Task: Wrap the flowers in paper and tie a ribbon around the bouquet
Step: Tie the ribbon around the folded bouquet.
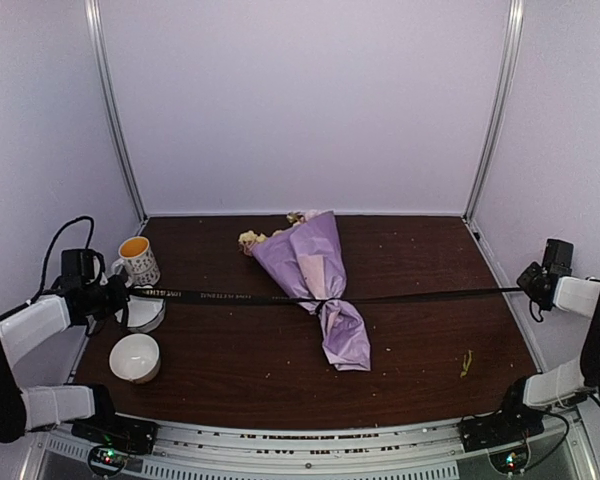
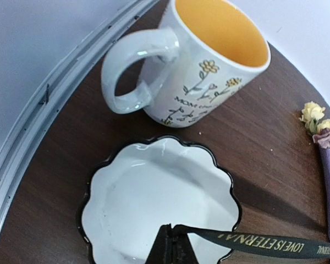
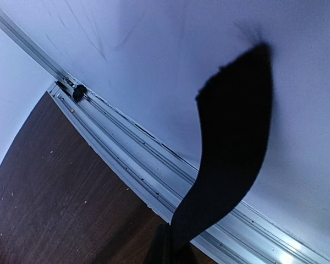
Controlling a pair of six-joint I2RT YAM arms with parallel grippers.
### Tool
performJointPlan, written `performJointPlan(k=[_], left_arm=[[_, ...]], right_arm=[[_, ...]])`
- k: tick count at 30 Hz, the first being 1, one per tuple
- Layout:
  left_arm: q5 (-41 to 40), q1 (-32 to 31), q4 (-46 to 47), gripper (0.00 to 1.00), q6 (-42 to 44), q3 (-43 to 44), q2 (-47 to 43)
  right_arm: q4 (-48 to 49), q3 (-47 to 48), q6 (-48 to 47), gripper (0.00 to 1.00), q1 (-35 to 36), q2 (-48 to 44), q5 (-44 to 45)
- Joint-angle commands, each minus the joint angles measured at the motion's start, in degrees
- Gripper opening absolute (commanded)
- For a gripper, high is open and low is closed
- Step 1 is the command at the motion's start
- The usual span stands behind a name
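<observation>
**Ribbon taut across bouquet, both ends pinched**

My L pincer is pressed together on the L end of the ribbon. The wrist view shows the tips nipping the band right above a white scalloped dish, w/ a flowered mug just behind it. A white bowl sits nearer my base.

From there the ribbon runs straight & tight over the surface to the bouquet. That lies mid-surface, blooms toward the back wall, tapered end toward me. The band crosses at the narrow waist and looks cinched w/ a small knot, tho I can't tell how many turns. The flowers peek out at the top L of the paper.

Further R the ribbon reaches my R pincer at the R edge, likewise clamped on the band. A loose tail flops past the tips in that wrist view.

Handling, my guess:
- **Ribbon:** thin, flat, limp, prob a bit slick. Pinch it flat across its width, near the end, no twist.
- **Bouquet:** light, so an uneven pull would drag or roll it. Keep both sides equal.
- **Paper & blooms:** the paper is crinkly and tears or crushes easily, and the blooms are fragile. If I must take the bundle, take it at the cinched waist, over the stems, not the heads
</observation>
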Motion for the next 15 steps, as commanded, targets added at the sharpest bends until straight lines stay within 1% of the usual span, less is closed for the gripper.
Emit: performJointPlan(k=[1, 3, 6, 15], left_arm=[[-5.3, 5.7, -0.4, 0.0, -2.6, -0.3, -4.5], [-6.5, 8.6, -0.2, 0.0, -3.9, -1.1, -6.2], [-6.2, 12.6, -0.7, 0.0, -4.2, -1.6, -7.9], [-7.8, 16.2, -1.1, 0.0, -5.9, -3.7, -9.9]], right_arm=[[2.2, -1.1, -0.6, 0.0, -4.2, -2.7, 5.1], [2.3, -1.9, -0.3, 0.0, -6.5, -3.6, 5.0], [2.7, -2.7, 0.1, 0.0, -9.4, -4.6, 4.5], [3.0, -3.2, -0.1, 0.0, -11.1, -3.8, 5.1]])
